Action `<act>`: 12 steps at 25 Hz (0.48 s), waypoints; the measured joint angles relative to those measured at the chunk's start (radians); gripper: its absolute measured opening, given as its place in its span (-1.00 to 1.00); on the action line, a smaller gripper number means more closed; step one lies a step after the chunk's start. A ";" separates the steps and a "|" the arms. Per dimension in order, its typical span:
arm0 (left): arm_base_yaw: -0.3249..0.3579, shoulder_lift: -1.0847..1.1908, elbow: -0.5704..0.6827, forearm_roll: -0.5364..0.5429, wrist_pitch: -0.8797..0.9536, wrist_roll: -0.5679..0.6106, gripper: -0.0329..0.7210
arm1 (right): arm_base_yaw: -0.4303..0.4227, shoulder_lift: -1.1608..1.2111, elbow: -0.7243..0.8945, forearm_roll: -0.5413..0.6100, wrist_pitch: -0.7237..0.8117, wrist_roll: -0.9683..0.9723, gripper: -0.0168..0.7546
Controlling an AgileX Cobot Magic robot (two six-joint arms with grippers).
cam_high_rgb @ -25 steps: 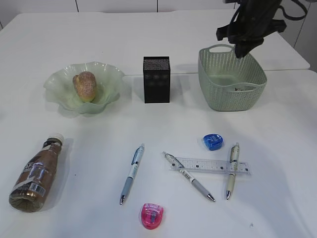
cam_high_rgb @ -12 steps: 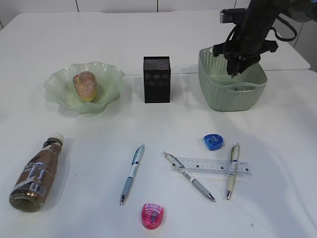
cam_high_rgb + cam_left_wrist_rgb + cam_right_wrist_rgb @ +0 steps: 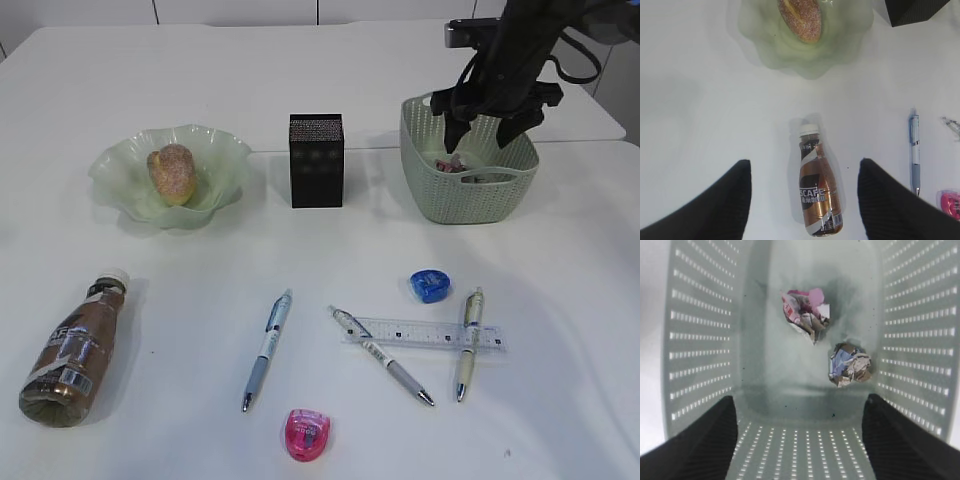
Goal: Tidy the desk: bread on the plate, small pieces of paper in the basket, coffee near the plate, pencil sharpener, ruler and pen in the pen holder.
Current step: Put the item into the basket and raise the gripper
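Note:
My right gripper (image 3: 488,128) hangs open over the sage-green basket (image 3: 470,200), nothing between its fingers. Two crumpled pieces of paper, one pinkish (image 3: 806,310) and one bluish-brown (image 3: 849,365), lie on the basket floor (image 3: 790,365) below the open right gripper (image 3: 800,405). The bread (image 3: 171,173) rests in the green plate (image 3: 120,175). The coffee (image 3: 819,187) lies on its side, and my left gripper (image 3: 803,165) is open above it, apart from it. The ruler (image 3: 425,333), three pens (image 3: 267,348) and two sharpeners, blue (image 3: 430,286) and pink (image 3: 307,435), lie on the desk. The pen holder (image 3: 316,160) stands upright.
One pen (image 3: 383,356) lies across the ruler's left end and another (image 3: 468,342) across its right end. The coffee (image 3: 70,350) lies at the front left, well below the plate. The desk's far edge runs behind the basket.
The right gripper came down over the basket and opened. A pinkish piece of paper now lies in the basket. The left arm's view gives no sign of movement.

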 joint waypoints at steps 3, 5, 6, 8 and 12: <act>0.000 0.004 0.000 0.000 0.000 -0.011 0.33 | 0.000 -0.011 0.002 0.000 0.004 0.000 0.53; 0.000 0.011 0.000 0.000 0.000 -0.023 0.34 | 0.000 -0.027 0.010 0.003 0.006 0.000 0.51; 0.000 0.013 0.000 0.000 0.000 -0.028 0.35 | 0.000 -0.027 0.010 0.003 0.006 0.000 0.51; 0.000 0.017 0.000 0.000 0.000 -0.044 0.37 | 0.000 -0.115 0.055 0.019 0.008 0.000 0.50; 0.000 0.027 0.000 0.000 0.000 -0.063 0.38 | 0.000 -0.251 0.134 0.044 0.011 0.001 0.50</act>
